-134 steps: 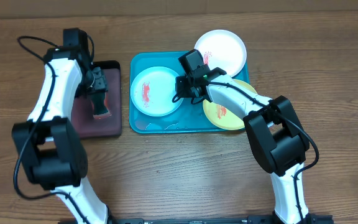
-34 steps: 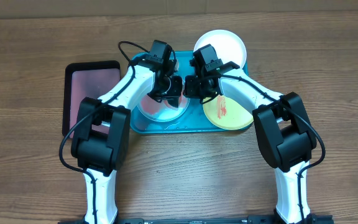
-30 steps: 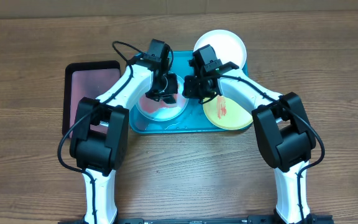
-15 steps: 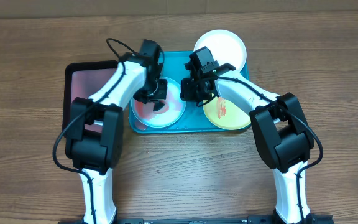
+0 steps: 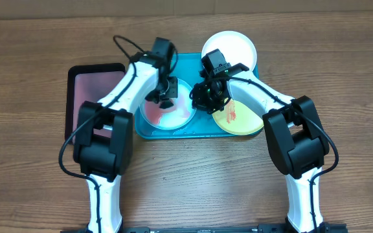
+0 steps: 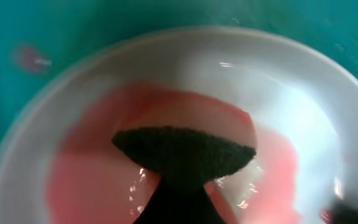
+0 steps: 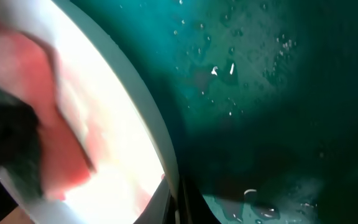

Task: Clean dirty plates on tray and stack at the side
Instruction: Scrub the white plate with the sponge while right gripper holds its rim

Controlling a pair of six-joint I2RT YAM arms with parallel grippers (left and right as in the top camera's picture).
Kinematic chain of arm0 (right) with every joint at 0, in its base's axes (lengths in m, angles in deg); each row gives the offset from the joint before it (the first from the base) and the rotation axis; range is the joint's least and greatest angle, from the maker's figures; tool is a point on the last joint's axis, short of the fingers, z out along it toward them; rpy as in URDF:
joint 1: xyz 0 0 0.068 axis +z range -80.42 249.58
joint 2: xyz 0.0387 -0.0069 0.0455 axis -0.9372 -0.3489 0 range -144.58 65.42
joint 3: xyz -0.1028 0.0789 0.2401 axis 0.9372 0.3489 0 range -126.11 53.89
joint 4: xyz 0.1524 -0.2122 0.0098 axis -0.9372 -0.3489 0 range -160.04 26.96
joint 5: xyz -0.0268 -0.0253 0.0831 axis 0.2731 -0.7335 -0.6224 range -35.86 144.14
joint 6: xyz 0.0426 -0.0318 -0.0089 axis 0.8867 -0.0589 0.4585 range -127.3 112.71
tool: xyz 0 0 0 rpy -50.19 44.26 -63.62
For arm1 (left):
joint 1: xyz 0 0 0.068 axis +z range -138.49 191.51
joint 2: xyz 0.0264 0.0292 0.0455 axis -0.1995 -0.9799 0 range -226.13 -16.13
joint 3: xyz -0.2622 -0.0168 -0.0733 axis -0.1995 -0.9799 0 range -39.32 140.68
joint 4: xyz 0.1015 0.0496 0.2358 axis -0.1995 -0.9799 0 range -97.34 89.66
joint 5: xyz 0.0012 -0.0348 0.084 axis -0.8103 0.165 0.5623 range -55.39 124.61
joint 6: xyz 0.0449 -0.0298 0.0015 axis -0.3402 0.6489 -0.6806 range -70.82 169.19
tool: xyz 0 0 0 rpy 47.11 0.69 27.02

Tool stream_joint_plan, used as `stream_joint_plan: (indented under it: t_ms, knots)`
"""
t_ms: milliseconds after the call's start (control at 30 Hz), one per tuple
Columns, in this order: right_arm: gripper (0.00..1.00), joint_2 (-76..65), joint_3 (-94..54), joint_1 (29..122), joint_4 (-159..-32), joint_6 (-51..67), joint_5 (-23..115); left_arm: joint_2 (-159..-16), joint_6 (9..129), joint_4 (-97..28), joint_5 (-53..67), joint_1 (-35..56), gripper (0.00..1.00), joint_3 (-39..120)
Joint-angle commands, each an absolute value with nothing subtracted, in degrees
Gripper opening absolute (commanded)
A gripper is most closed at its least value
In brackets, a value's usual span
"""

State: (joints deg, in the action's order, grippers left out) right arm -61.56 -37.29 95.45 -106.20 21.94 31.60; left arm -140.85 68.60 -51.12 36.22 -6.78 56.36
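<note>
Left arm has swung off the black tray (image 5: 99, 81) onto the tray (image 5: 193, 133), taking the sponge (image 6: 185, 152) with it. The blue plate's (image 5: 175, 118) red streaks are now a pink wash. Right arm has barely shifted.

- Black tray: far left on the bench (image 5: 342, 97), pink inside.
- Left tool (image 5: 163, 98): pressed together on the sponge, which sits flat on the blue plate in the wet pink film.
- Blue plate: in the tray's left half.
- Right tool (image 5: 207, 98): pressed together at the blue plate's right rim. Can't tell whether the rim is pinched.
- Yellow plate (image 5: 243, 122): tray's right near corner, red smear (image 5: 231, 114) on it, partly under the right arm.
- White plate (image 5: 236, 45): far right corner, overhanging the tray's rim.
</note>
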Motion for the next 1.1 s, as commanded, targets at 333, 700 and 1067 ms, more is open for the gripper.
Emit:
stream_joint_plan:
  t_ms: [333, 700, 1067]
  knots:
    - [0.04, -62.59, -36.83, 95.43, -107.18, 22.9, 32.6, -142.36, 71.32, -59.49, 50.25, -12.15, 0.04, 59.77]
    - [0.04, -62.59, -36.83, 95.43, -107.53, 22.73, 32.58, -142.34, 55.16, -57.44, 13.68, -11.41, 0.04, 59.51]
    - [0.04, -62.59, -36.83, 95.43, -107.6, 22.73, 32.6, -142.36, 67.4, -47.63, 39.52, -10.19, 0.04, 59.51]
